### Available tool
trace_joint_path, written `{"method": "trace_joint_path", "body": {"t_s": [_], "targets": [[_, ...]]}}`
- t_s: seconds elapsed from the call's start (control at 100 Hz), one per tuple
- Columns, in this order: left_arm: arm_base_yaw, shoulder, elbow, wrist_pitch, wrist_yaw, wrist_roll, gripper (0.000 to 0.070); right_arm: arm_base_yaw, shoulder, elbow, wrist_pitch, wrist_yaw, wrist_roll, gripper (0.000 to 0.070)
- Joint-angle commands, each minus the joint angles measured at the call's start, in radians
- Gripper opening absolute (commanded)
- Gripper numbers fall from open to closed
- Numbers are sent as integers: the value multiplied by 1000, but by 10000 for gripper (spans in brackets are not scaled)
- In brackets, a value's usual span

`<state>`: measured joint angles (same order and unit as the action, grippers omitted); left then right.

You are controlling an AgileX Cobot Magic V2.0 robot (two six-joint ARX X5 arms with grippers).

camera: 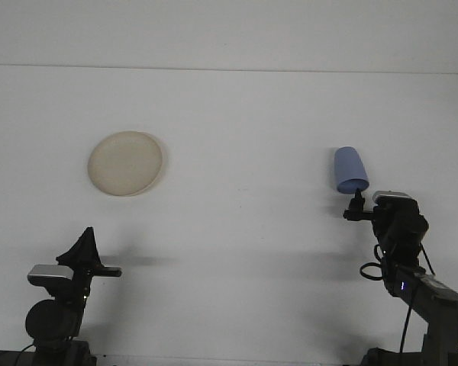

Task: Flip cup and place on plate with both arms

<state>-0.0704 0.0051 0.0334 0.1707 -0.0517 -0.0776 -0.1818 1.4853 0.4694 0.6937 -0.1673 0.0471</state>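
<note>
Just beyond the right gripper point(356, 204), the blue cup point(349, 170) lies on the desk point(244, 137) (jaws too small to tell whether open).
</note>
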Motion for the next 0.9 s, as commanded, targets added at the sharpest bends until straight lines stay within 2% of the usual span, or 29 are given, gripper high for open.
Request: {"method": "trace_joint_path", "body": {"t_s": [0.0, 0.22, 0.39, 0.46, 0.53, 0.65, 0.72, 0.89], "targets": [[0, -2, -19, 11, -1, -6, 12, -2, 40, 38, 16, -23, -23, 562], [0, -2, -19, 11, -1, -6, 12, -2, 152, 142, 16, -48, -42, 562], [0, -2, -19, 11, -1, -6, 12, -2, 234, 204, 16, -102, -52, 553], [0, -2, -19, 11, -1, -6, 12, -2, 258, 221, 17, -113, -52, 492], [0, -2, -19, 11, -1, -6, 12, -2, 272, 230, 17, -129, -56, 398], [0, -2, -19, 11, -1, -6, 12, -1, 272, 232, 25, -153, -78, 113], [0, -2, -19, 11, -1, -6, 12, -1, 272, 232, 33, -169, -78, 1], [0, -2, -19, 11, -1, -6, 12, 0, 259, 232, 27, -178, -64, 0]]}}
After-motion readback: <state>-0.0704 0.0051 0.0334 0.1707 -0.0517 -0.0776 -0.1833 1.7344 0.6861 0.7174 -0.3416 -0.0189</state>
